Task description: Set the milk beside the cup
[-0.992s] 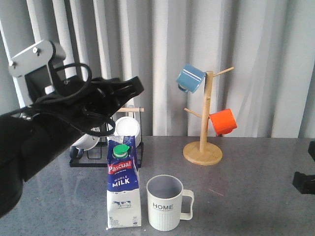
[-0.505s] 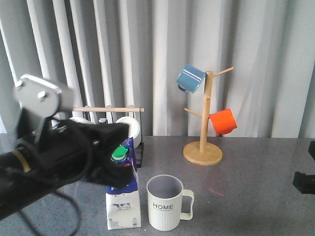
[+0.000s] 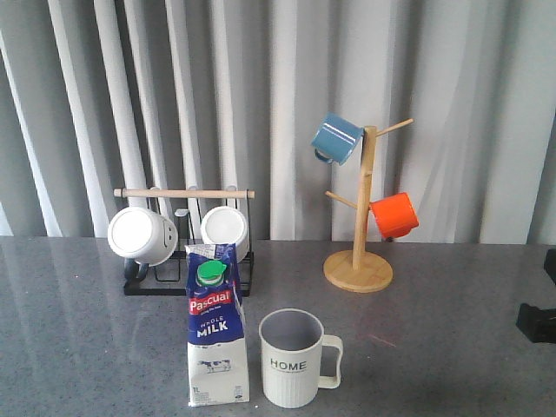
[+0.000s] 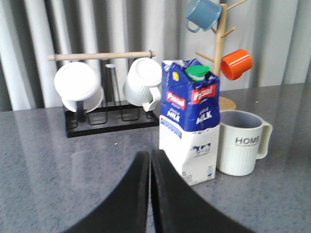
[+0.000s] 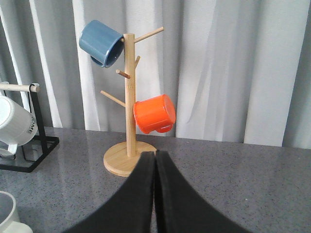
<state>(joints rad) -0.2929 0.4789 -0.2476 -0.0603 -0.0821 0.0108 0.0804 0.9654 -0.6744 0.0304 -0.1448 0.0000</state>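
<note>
both tools [image 4: 149,160] [image 5: 155,162] empty, fingers pressed together; milk [image 3: 216,323] upright just beside cup [image 3: 293,357]

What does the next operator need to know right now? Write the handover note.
Left hand: shut, empty, pulled back from the milk.
Right hand: shut, empty, facing the mug tree.
Milk: upright on the table, close beside the cup, on the cup's left in the front view.
Done: milk appears placed next to the cup.
Left: seemingly nothing; confirm the carton stands stable.
</note>
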